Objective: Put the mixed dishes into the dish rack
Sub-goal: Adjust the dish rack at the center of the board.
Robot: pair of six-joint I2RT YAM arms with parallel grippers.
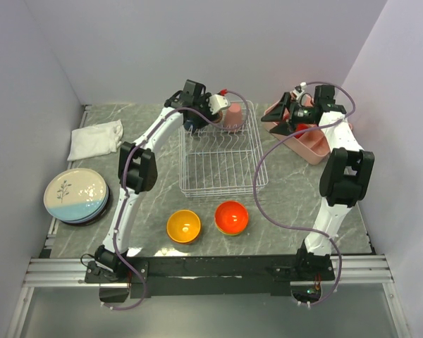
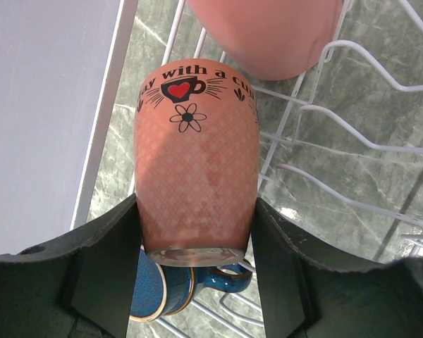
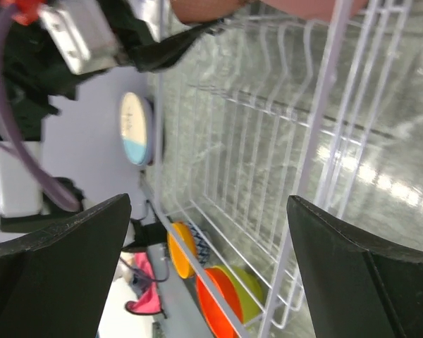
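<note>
Now, your left jaws clench the base end of the pink patterned ceramic cup [image 2: 196, 162], its long axis running straight out from them, rim outward, over the far-left corner of the white wire dish rack [image 1: 218, 193]; your right jaws stand released.

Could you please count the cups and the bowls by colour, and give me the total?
Pink cups: 2 (plain cup in the dish rack, patterned cup in the left gripper)
Blue cup: 1
Orange-yellow bowl: 1
Red-orange bowl: 1
Lime bowl, nested under it: 1
Patterned bowl, under the orange-yellow one: 1
Total: 7
</note>
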